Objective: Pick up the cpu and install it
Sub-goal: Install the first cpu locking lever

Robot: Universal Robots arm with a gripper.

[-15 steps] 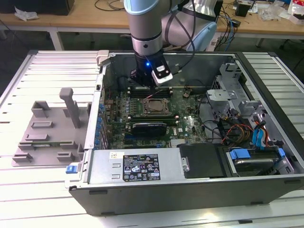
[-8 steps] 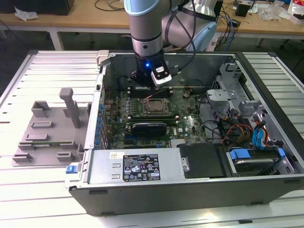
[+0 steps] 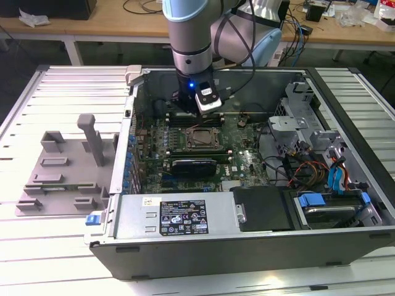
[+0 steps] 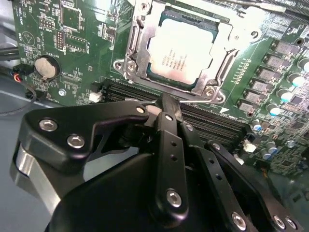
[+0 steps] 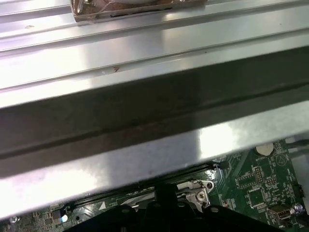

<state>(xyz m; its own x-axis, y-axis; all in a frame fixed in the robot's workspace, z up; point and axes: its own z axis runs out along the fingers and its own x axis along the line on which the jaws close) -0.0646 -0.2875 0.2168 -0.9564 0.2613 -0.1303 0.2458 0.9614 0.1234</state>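
The cpu (image 4: 179,53) is seen seated in the socket (image 4: 137,58) on the motherboard (image 4: 77,29) in the second wrist view, its silver top facing up inside the metal frame; in the exterior view it lies in the socket (image 3: 199,139) near the middle of the open computer case (image 3: 185,216). The claw (image 4: 166,104) is held just beside the socket's edge, over the black memory slots (image 4: 125,92), with its fingers brought together and nothing gripped between them. The chip appears to be placed already, so the risk is judged to lie in the clearance: a fingertip could be caught on the frame or the slots if the arm is shifted sideways while low, and the board could be scratched or the chip nudged out of square. Should the chip be sitting slightly tilted, which cannot be told from here, pins beneath could be bent by any press. The case wall (image 5: 145,159) stands close to the wrist and could be struck. The grey tray (image 3: 62,172) rests on the surface (image 3: 24,246) outside the case.
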